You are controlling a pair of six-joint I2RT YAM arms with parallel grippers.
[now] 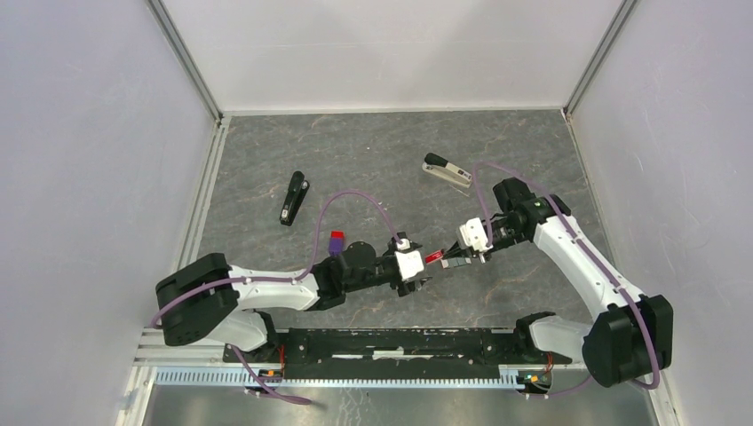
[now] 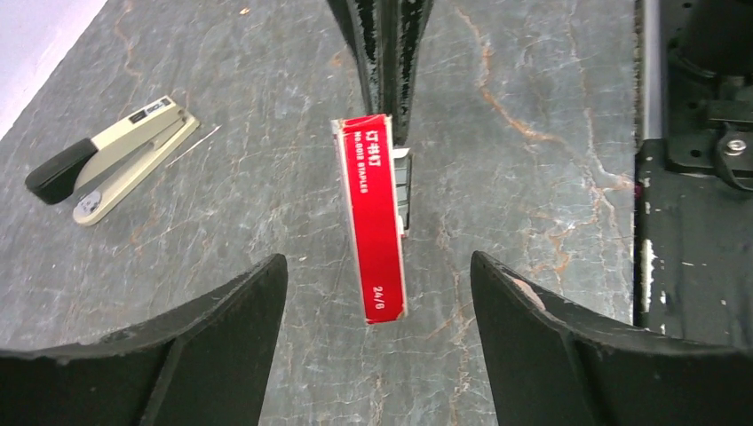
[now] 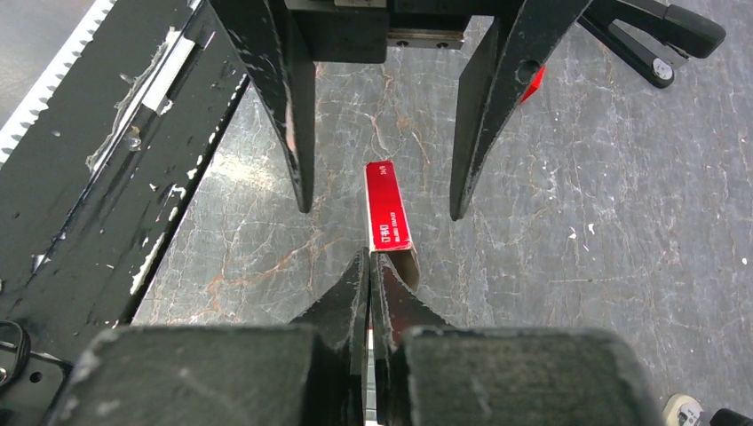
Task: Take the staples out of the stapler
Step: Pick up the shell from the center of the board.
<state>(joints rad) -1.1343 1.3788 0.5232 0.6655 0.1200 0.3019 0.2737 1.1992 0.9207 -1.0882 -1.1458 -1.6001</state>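
Observation:
The stapler point(image 1: 447, 170), with a black top over a pale metal base, lies at the back right of the table; it also shows in the left wrist view point(image 2: 111, 158), apart from both grippers. My right gripper point(image 1: 447, 258) point(image 3: 370, 257) is shut on one end of a small red staple box point(image 1: 434, 257) point(image 2: 373, 222) point(image 3: 387, 204) and holds it above the table. My left gripper point(image 1: 428, 269) point(image 2: 377, 262) is open. Its fingers point(image 3: 297, 115) stand on either side of the box's other end without touching it.
A second, black stapler point(image 1: 294, 197) lies at the back left and shows at the top right of the right wrist view point(image 3: 661, 35). The black base rail point(image 1: 400, 342) runs along the near edge. White walls enclose the grey marbled table point(image 1: 373, 160).

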